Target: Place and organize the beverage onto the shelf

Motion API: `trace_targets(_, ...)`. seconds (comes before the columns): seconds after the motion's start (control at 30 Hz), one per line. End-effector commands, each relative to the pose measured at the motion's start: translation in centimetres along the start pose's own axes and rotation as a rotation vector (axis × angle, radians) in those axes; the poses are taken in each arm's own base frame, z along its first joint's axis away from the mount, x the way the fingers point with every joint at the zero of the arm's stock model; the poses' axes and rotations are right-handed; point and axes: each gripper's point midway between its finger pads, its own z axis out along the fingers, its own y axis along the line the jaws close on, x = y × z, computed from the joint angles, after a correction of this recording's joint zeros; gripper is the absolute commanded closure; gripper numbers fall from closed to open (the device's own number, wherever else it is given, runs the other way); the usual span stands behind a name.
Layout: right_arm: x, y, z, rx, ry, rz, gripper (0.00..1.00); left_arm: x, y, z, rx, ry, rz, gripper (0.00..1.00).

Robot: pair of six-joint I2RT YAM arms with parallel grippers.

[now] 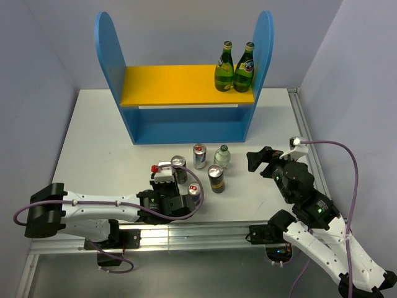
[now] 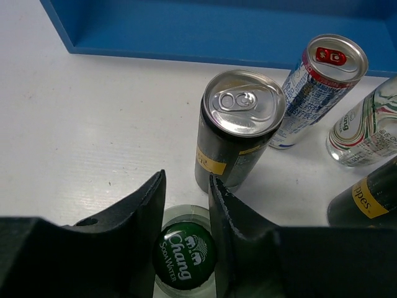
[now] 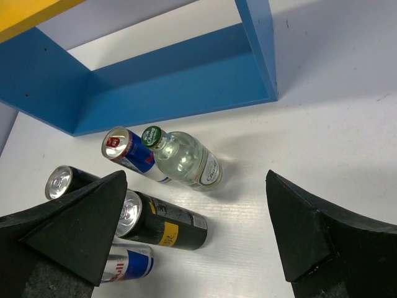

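Note:
The blue shelf [image 1: 186, 124] stands at the back, with two green bottles [image 1: 234, 67] on its yellow upper board [image 1: 173, 84]. On the table before it stand a black can [image 1: 178, 164], a silver can [image 1: 199, 156], a clear bottle [image 1: 222, 155], a second black can [image 1: 216, 179] and a second silver can [image 1: 194, 192]. My left gripper [image 2: 186, 180] is shut on the neck of another clear bottle with a green cap [image 2: 184, 254], just in front of the black can [image 2: 239, 136]. My right gripper [image 3: 197, 177] is wide open and empty, right of the drinks [image 1: 260, 159].
The shelf's lower level [image 1: 189, 115] holds nothing. The right wrist view shows the clear bottle [image 3: 183, 158], a silver can [image 3: 130, 155], a black can [image 3: 167, 226] and a second silver can [image 3: 127, 264] beyond the open jaws. A metal rail [image 1: 304, 124] runs along the table's right edge.

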Motion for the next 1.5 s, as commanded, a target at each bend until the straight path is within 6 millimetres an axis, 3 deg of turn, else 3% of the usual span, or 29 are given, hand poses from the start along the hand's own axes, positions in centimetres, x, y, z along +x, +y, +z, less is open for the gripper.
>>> trace_targets(0.0,-0.8,0.2,0.3,0.003,-0.038,0.015,0.00,0.7,-0.4,0.0,0.003,0.032,-0.015,0.78)
trace_targets(0.13,-0.7,0.2,0.4,0.006,-0.036,0.013,0.00,0.6,-0.4,0.0,-0.007,0.035,-0.015,0.99)
trace_targets(0.27,-0.8,0.1,0.4,0.012,-0.037,0.013,0.00,-0.4,0.1,-0.4,-0.020,0.034,0.005,1.00)
trace_targets(0.73,-0.9,0.0,0.3,0.017,-0.045,0.019,0.00,-9.1,0.3,-3.3,0.053,-0.019,-0.093,1.00)
trace_targets(0.9,-0.9,-0.1,0.3,0.016,-0.048,0.021,0.00,-14.8,0.2,-4.0,0.080,-0.076,-0.090,1.00)
trace_targets(1.03,-0.8,-0.1,0.4,0.018,-0.049,0.022,0.00,-21.6,-0.3,-4.3,0.122,-0.156,-0.151,1.00)
trace_targets(1.13,-0.9,0.0,0.3,0.014,-0.050,0.023,0.00,-26.4,0.6,-3.9,0.137,-0.229,-0.110,1.00)
trace_targets(1.17,-0.7,0.2,0.3,0.002,-0.043,0.020,0.00,-29.1,1.0,-4.2,0.141,-0.266,-0.130,1.00)
trace_targets(1.37,-0.8,0.2,0.2,0.001,-0.042,0.022,0.00,-38.1,1.6,-2.4,0.143,-0.387,-0.134,1.00)
trace_targets(1.47,-0.9,0.2,0.1,-0.004,-0.045,0.023,0.00,-41.9,2.4,-0.2,0.107,-0.419,-0.122,1.00)
